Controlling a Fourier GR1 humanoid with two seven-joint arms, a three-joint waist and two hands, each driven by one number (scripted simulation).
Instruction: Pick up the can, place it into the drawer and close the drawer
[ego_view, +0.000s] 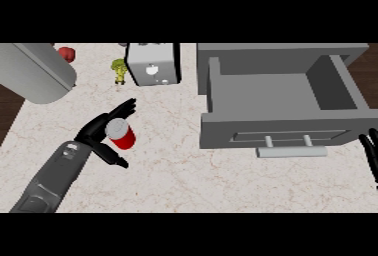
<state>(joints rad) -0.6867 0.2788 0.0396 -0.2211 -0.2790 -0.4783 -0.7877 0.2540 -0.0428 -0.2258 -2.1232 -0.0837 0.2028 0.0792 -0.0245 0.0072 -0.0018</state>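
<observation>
left hand (103, 131) rested open at the red can (122, 135), fingers and thumb spread either side of it, not yet closed, at 9 o'clock from the open drawer (280, 131). rigid, light, likely slick: grasp mid-body. right hand (369, 155) rested open at 3 o'clock.

A pale marble-patterned countertop (192, 175) with faint brownish veins fills most of the frame. Dark brown wood floor (9, 107) shows along the left edge and again in the upper right corner. In the upper left corner lies a large, smooth grey cylinder (33, 72). Near the top centre stands a silver toaster (153, 64), with a small yellow-green object (118, 70) just to its left and a small red object (67, 53) farther left. Lighting is even, with soft shadows.
</observation>
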